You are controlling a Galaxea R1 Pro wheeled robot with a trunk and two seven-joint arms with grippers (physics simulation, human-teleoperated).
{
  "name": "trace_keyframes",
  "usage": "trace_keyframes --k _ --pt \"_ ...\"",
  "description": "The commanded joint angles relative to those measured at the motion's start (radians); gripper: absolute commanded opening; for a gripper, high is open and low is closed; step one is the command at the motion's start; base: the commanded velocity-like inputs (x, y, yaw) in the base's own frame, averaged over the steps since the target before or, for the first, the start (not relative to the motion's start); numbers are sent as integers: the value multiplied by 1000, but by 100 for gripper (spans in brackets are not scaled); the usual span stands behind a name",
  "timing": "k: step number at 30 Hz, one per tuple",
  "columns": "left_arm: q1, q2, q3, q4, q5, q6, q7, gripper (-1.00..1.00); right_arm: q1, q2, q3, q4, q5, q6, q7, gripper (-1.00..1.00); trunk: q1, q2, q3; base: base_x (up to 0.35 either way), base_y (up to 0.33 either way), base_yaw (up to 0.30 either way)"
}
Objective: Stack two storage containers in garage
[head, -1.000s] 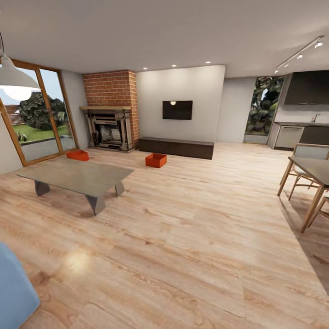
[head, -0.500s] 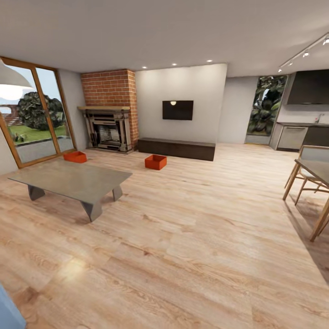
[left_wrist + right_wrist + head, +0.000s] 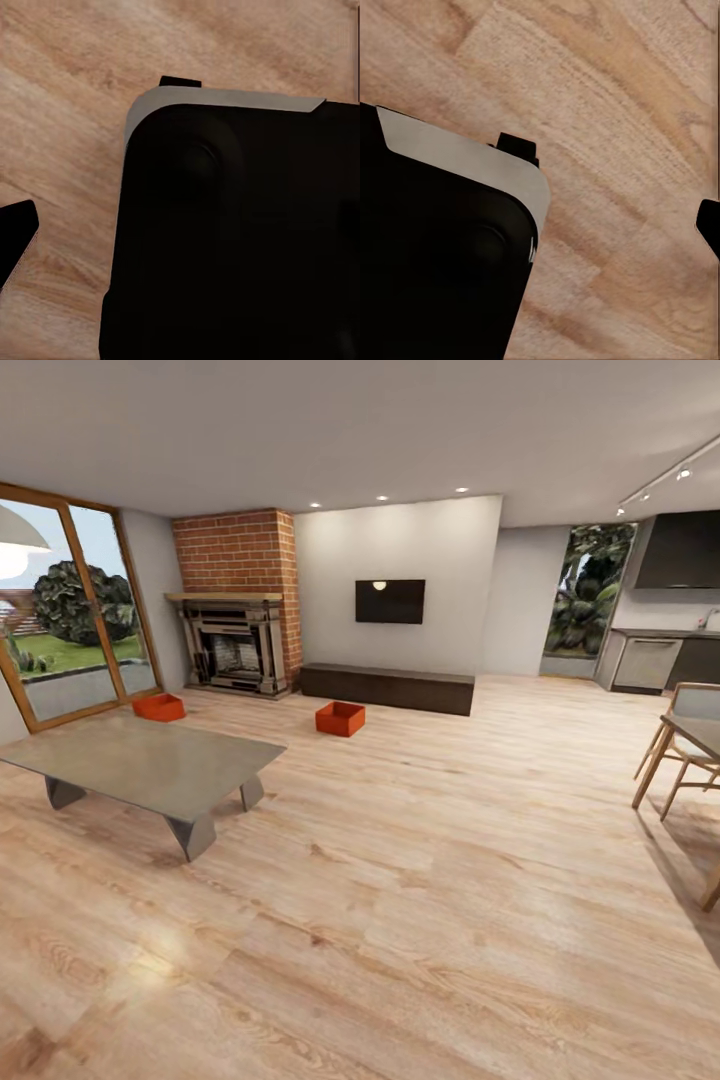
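A: 2 storage containers sit on the light wood-plank floor (image 3: 420,880) of the living room; the first container (image 3: 340,718) lies out in front of the long dark bench (image 3: 387,688) under the wall television (image 3: 389,601); the second container (image 3: 159,707) rests near the glass doors (image 3: 70,610), just past the far edge of the grey coffee table (image 3: 140,762).

B: How do they stand relative to the fireplace?

A: The brick chimney (image 3: 238,553) with its fireplace (image 3: 232,650) rises behind and between them; the 2 bins are well apart, both upright and open-topped.

B: And the right side of the room?

A: A wooden dining table with chairs (image 3: 685,755) stands at the right edge; a dark kitchen counter (image 3: 660,658) lies beyond it.

B: What are the grippers doing?

A: Both wrist views look down on wood planks past a dark rounded body; a dark finger tip (image 3: 15,240) shows in the left wrist view and another (image 3: 709,225) in the right wrist view; whether either gripper is spread or closed, I cannot tell; neither touches a bin.
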Motion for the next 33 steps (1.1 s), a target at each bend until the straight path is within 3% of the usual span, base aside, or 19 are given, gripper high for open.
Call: trace_keyframes --k 1,13,33 --pt "0 0 -1 0 6 -2 1 100 -1 1 8 3 -10 -6 0 100 1 0 -1 323 0 0" --pt "0 0 0 1 6 -2 0 100 -1 -2 7 3 -12 -5 -1 100 1 0 -1 323 0 -149" --pt "0 1 0 1 6 -2 0 100 -1 -1 12 3 -9 -6 -1 100 1 0 -1 323 0 -4"
